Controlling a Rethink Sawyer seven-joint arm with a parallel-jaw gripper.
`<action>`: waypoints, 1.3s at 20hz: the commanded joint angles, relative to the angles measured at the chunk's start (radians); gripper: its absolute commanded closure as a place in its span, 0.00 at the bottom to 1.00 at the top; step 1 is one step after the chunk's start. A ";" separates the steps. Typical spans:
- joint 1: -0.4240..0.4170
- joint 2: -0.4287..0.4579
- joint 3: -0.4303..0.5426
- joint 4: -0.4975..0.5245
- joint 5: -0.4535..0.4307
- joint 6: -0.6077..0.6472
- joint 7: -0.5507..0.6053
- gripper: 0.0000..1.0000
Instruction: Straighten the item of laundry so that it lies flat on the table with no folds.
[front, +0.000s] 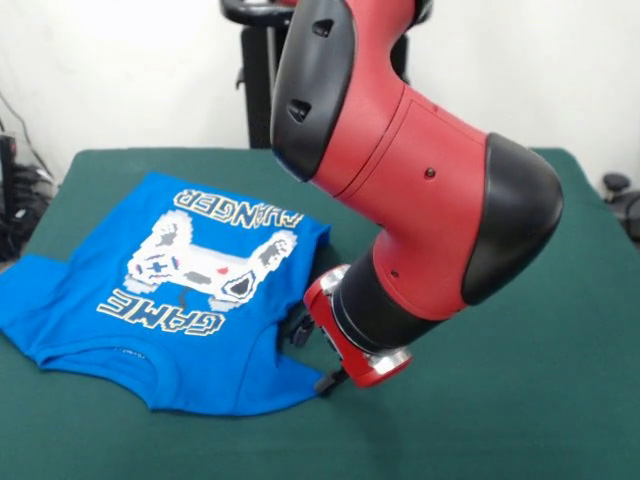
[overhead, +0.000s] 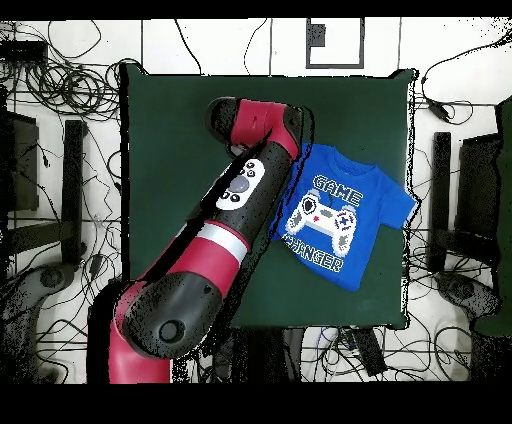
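The item of laundry (front: 170, 290), a bright blue T-shirt, lies print side up on the dark green table (front: 500, 400), with "GAME" and a game-controller picture showing. My gripper (front: 314, 354) hangs low under the red wrist at the shirt's right edge, close to the cloth. The arm is beside that side of the shirt. One sleeve (front: 25, 290) spreads out to the left. In the overhead view the shirt (overhead: 345, 215) sits near the right edge of the table (overhead: 170, 130), and the arm (overhead: 245, 190) covers its left part and the gripper.
Cables (overhead: 60, 80) and dark stands (overhead: 440, 200) surround the table on the floor. More cables (front: 12, 210) lie past the table's left edge in the front view. The shirt's sleeve reaches close to that edge.
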 joint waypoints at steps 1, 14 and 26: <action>0.031 0.092 0.143 -0.097 0.088 0.086 0.290 0.00; 0.030 0.098 0.146 -0.109 0.088 0.095 0.308 0.00; 0.027 0.109 0.135 -0.139 0.101 0.121 0.343 0.00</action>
